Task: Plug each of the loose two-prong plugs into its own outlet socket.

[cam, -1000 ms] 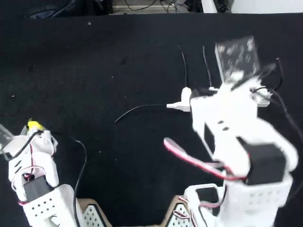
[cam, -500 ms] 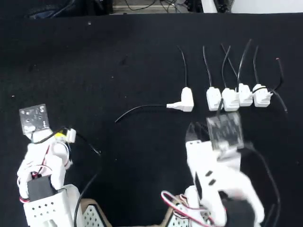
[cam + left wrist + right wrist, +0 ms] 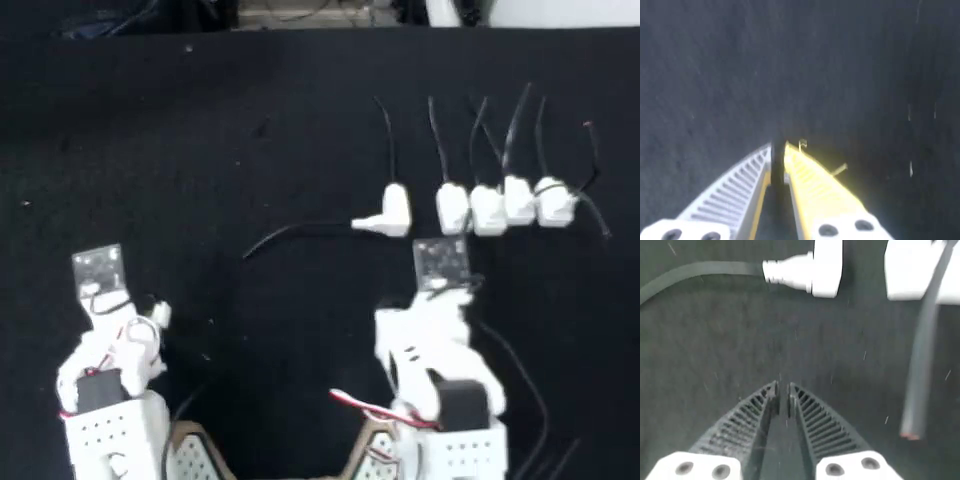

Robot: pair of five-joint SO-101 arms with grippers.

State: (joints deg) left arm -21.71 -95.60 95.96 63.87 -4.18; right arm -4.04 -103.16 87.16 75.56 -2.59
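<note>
Right claw (image 3: 782,390) is pinched together with nothing in it, and the left claw (image 3: 778,148) is the same. The side-entry plug (image 3: 787,271) sits ahead of the right claw, pushed into its socket (image 3: 826,265). The other four plugs (image 3: 487,210) beside it look seated too, though it's hard to be sure from overhead. Pretty much done, I'd say.
</note>
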